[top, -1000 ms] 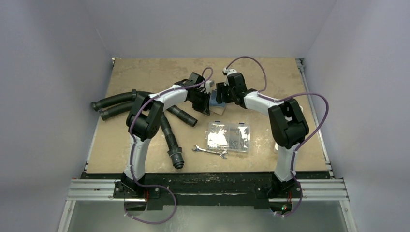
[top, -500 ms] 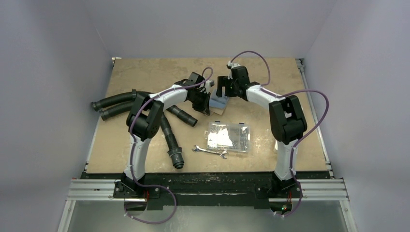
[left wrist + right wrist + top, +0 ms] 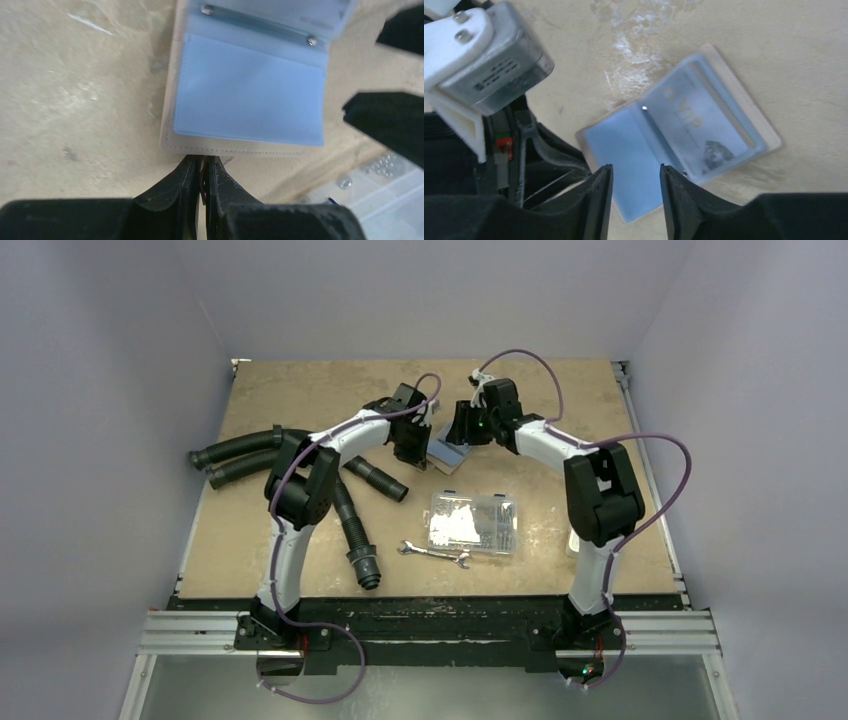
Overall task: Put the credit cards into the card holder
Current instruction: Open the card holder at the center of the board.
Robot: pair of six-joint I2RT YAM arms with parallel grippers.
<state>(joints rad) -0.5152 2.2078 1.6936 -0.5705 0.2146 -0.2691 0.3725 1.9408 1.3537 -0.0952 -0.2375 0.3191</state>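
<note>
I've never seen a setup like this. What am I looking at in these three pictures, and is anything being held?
Two robot arms are bolted at a table's near edge. One picture looks down from above; the other two come from wrist cameras. On the table lie black hoses, a wrench, a clear compartment box and an open card holder with a VIP card in one sleeve. The jaws of the left arm pinch the holder's tan edge; those of the right arm hang open above it, empty.

Desk [image 3: 300, 390]: tan board surface, worn pale in patches. Black corrugated hoses [image 3: 240, 452]: several lengths lying across its left half. Clear plastic compartment box [image 3: 472, 523]: right of centre, with a small metal wrench [image 3: 435, 554] just beside its near-left corner.
</note>
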